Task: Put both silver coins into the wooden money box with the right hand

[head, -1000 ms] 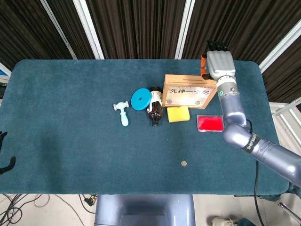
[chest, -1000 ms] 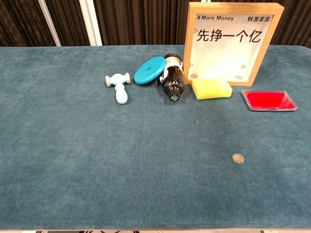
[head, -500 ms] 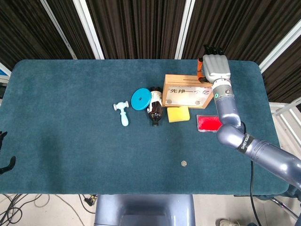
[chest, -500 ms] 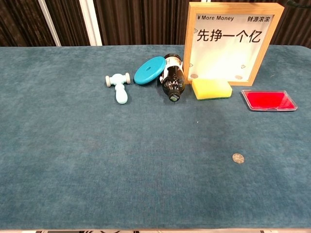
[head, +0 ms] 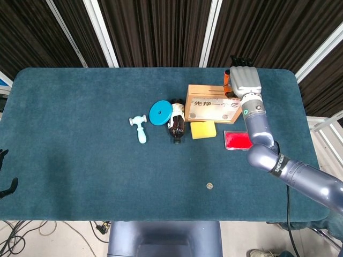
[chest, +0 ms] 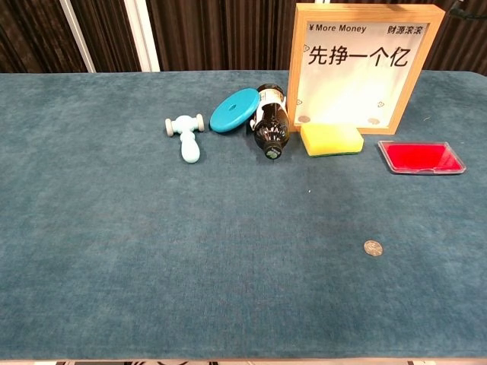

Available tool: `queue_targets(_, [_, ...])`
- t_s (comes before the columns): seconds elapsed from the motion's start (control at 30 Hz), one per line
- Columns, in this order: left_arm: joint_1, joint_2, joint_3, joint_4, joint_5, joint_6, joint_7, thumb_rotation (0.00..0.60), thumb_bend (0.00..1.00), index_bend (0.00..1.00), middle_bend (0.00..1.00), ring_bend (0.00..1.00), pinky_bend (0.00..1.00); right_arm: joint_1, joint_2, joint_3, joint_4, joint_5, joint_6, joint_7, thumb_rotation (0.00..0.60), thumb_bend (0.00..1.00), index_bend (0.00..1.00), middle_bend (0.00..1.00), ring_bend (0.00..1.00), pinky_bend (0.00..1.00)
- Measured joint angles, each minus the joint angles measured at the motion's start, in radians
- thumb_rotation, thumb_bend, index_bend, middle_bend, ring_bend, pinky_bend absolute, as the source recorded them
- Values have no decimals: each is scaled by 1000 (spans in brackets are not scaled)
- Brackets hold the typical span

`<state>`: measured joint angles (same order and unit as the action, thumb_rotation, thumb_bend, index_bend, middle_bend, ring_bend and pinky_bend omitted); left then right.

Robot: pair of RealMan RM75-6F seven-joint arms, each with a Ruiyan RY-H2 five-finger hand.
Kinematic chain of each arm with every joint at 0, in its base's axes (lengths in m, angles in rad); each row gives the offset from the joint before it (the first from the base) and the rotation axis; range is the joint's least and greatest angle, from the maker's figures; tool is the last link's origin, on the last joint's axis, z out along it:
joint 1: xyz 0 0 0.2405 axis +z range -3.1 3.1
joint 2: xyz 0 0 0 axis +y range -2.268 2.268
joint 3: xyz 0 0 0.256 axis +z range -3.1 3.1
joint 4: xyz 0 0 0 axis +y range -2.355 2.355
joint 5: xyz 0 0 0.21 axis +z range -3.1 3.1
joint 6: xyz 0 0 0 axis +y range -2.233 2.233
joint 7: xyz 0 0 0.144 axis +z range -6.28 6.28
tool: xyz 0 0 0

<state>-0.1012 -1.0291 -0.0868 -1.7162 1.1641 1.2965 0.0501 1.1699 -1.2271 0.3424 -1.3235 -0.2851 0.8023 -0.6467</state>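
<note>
The wooden money box [head: 213, 103] stands at the back right of the table, its glass front with printed characters facing me [chest: 358, 67]. My right hand [head: 244, 81] hovers over the box's right top end, back of the hand toward the camera, its black fingers and orange thumb partly in view. Whether it holds a coin is not visible. One silver coin [head: 209, 186] lies flat on the cloth near the front edge, also seen in the chest view [chest: 373, 248]. Only dark fingertips of my left hand [head: 5, 184] show at the left edge, spread and holding nothing.
In front of the box lie a yellow sponge [chest: 332, 139] and a red flat case [chest: 421, 157]. To its left are a brown bottle [chest: 269, 128] on its side, a blue disc [chest: 234, 109] and a pale blue toy hammer [chest: 186, 136].
My right hand has shifted slightly left and lower, settling over the box's top right end. The coin on the cloth and the other objects have not moved.
</note>
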Motion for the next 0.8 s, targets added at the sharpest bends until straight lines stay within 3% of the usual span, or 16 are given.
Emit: queue_targets(0.8, [-1,5,0,-4,-6,-4,-5,600,396,55,0,0,0,13,-18,-38,24,9,-15,23,600,547,701,11,0,0])
